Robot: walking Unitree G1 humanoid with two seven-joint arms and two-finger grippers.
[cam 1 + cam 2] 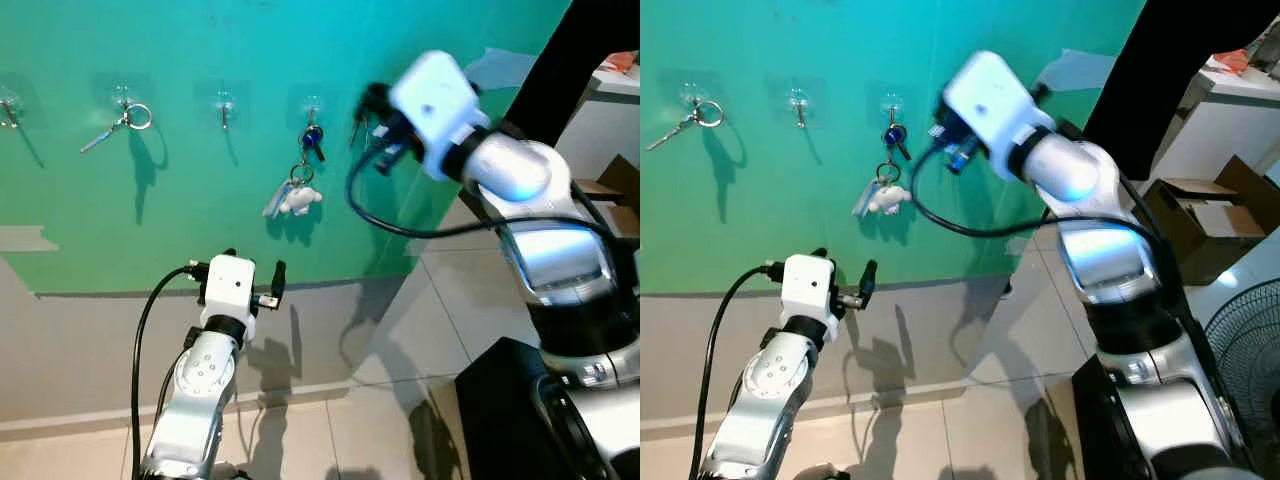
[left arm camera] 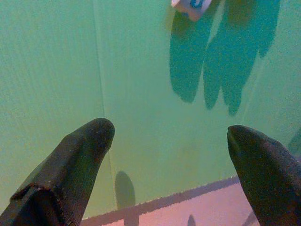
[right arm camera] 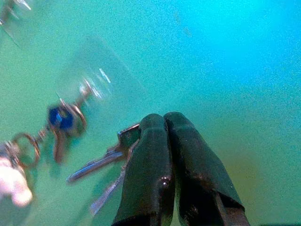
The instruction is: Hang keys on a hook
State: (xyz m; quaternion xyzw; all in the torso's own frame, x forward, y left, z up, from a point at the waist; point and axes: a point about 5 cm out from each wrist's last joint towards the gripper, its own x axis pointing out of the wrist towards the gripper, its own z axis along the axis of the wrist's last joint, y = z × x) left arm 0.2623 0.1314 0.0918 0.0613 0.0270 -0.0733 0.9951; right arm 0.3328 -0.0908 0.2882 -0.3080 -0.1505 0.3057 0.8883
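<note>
Fingers of the right gripper (image 3: 162, 141) are pressed tight together, pinching a bunch of thin silver keys (image 3: 101, 172) up close to the green wall (image 1: 200, 230). Just beside it, blurry in the right wrist view, a blue-topped key (image 1: 313, 140) and a white fluffy toy keychain (image 1: 295, 198) hang from a clear hook (image 1: 312, 103). More clear hooks sit in a row; one (image 1: 123, 98) carries a metal ring with a key (image 1: 120, 126). The left gripper (image 2: 169, 141), lower down, is wide open and holds nothing.

matt green wall (image 1: 200, 220), clear plastic hooks (image 1: 224, 102), shiny metal keys (image 3: 101, 165), glossy floor tiles (image 1: 440, 320), matt black tool fingers (image 2: 75, 165)
</note>
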